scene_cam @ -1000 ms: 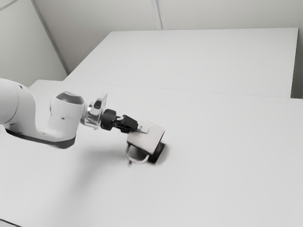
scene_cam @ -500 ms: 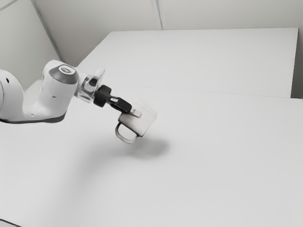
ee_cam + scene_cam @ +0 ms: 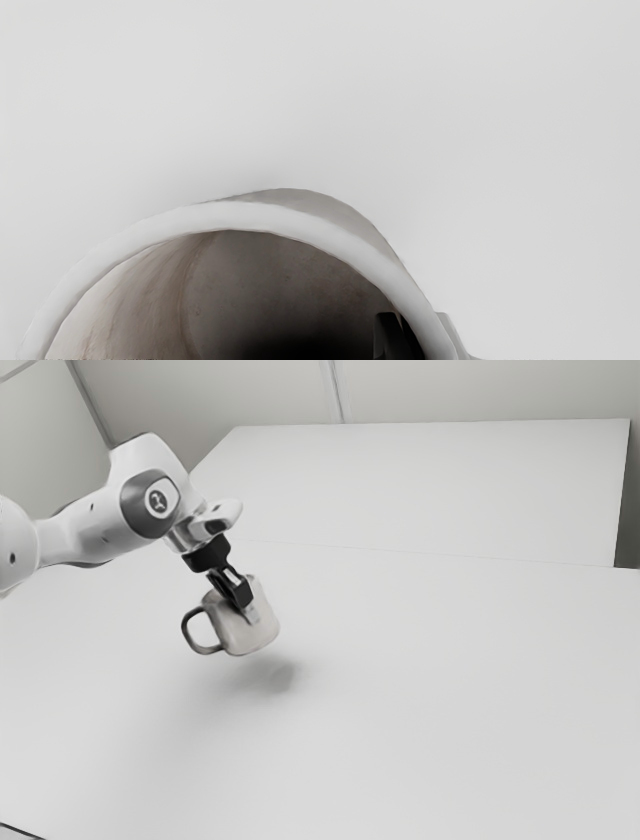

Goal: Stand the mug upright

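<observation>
Claw [image 3: 247, 611] pinched on the wall of the mug [image 3: 240, 637], 1 finger inside and 1 outside. I have it hanging above the desk [image 3: 450, 710], leaning a little, handle [image 3: 190, 630] toward the exterior view's left, shadow [image 3: 272, 678] beneath.

smooth matt off-white mug [image 3: 250, 632] with faint brownish streaks inside, smooth matt pale tabletop [image 3: 430, 690]

Pale table [image 3: 450, 710]: 1 thin line [image 3: 400, 552] across, soft shadow [image 3: 272, 678] on top.
</observation>
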{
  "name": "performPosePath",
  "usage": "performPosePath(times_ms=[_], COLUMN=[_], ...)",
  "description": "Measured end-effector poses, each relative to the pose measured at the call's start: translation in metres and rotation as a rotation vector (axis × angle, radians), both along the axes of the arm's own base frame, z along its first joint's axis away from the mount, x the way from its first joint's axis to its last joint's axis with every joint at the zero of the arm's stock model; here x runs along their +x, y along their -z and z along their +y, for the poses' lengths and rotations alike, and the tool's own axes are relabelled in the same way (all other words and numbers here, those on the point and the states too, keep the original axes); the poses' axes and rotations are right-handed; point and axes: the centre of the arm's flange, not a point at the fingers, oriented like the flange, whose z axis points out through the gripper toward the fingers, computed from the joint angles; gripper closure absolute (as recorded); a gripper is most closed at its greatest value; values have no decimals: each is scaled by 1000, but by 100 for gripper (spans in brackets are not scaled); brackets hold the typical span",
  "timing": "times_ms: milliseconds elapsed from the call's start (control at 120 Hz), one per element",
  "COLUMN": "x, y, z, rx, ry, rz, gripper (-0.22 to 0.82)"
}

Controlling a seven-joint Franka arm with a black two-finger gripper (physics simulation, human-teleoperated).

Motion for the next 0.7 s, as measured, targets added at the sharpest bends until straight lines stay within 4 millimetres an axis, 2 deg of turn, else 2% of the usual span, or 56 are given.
performPosePath(times_ms=[175,458,700], x=[-4,-22,-24], y=[14,39,55], z=[-6,-16,-3], rx=[123,239,294], ry=[-61,-155,-234], rz=[9,-50,-135], gripper=[73,73,73])
